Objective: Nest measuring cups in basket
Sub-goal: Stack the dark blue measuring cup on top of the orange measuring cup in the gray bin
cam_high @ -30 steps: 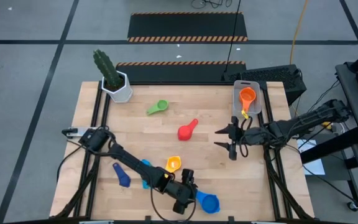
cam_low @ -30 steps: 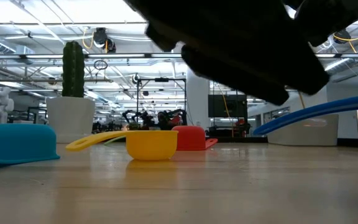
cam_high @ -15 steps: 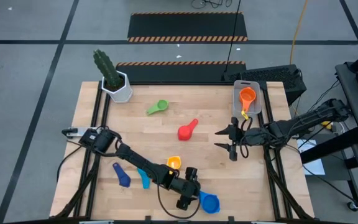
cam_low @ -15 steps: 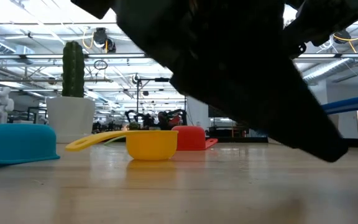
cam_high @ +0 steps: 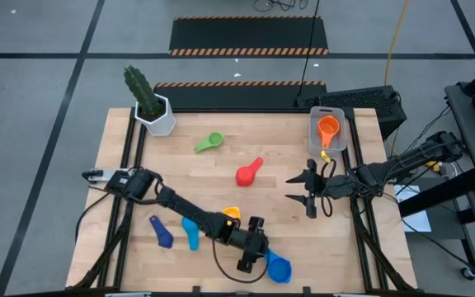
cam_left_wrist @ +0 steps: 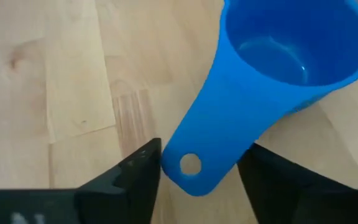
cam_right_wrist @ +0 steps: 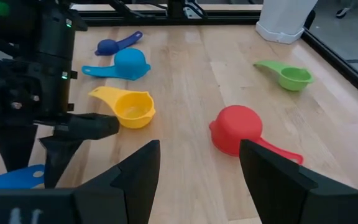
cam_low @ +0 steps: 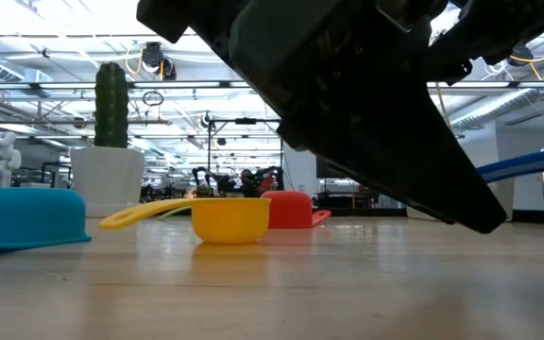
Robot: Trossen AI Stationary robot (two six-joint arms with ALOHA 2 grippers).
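The blue cup [cam_high: 279, 268] lies near the table's near edge. My left gripper [cam_high: 248, 261] is open beside it; in the left wrist view its fingers stand on either side of the cup's handle end [cam_left_wrist: 190, 164] without plainly touching. The orange cup [cam_high: 327, 128] sits in the grey-blue basket [cam_high: 340, 140] at the far right. The green [cam_high: 209, 142], red [cam_high: 248, 172], yellow [cam_high: 231, 215], light blue [cam_high: 190, 233] and dark blue [cam_high: 161, 232] cups rest on the table. My right gripper [cam_high: 297, 190] waits open, right of the red cup.
A white pot with a cactus [cam_high: 151, 103] stands at the far left corner. The light blue cup [cam_low: 26, 217] lies mouth down, the yellow cup [cam_low: 229, 219] upright. Bare wood lies between the red cup [cam_right_wrist: 238, 130] and the basket.
My left gripper has moved toward the table's right edge and down, closing in on the blue cup's handle. In the low view it now covers more of that handle. The cups have stayed where they were.
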